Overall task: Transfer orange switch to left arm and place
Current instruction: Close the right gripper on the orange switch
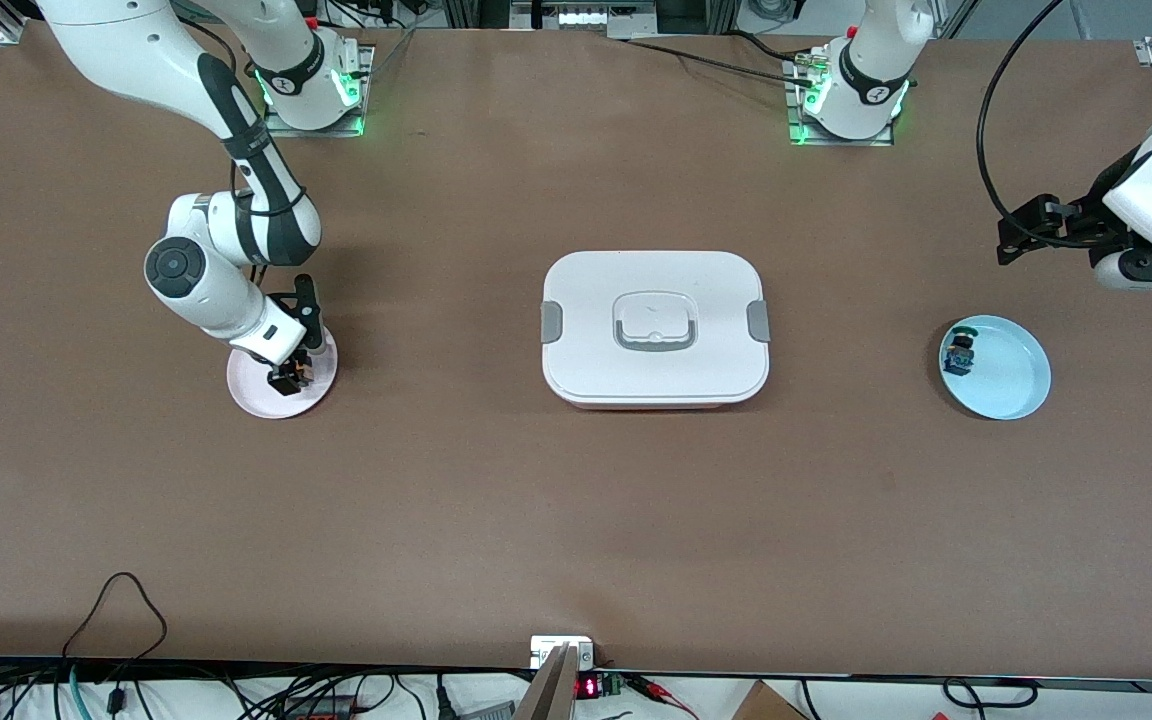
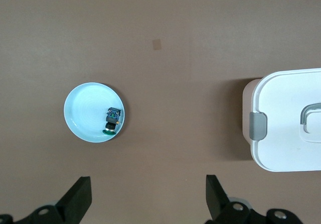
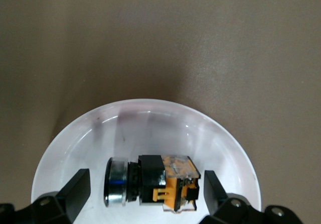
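Note:
The orange switch (image 3: 168,184) lies on its side in a pink plate (image 3: 150,116), its round black cap pointing at one finger and its orange body at the other. My right gripper (image 3: 145,186) is down in that plate, open, with the fingers on either side of the switch and a small gap at each end. In the front view the right gripper (image 1: 292,380) covers most of the switch on the pink plate (image 1: 254,396) toward the right arm's end. My left gripper (image 2: 149,191) hangs open and empty, high over the bare table. The white box (image 1: 654,325) sits mid-table.
A blue plate (image 1: 1014,382) toward the left arm's end holds a small blue-and-green switch part (image 1: 959,352). The left wrist view shows the same blue plate (image 2: 83,111), that part (image 2: 112,119) and one clipped end of the box (image 2: 288,123). Cables run along the table edge nearest the front camera.

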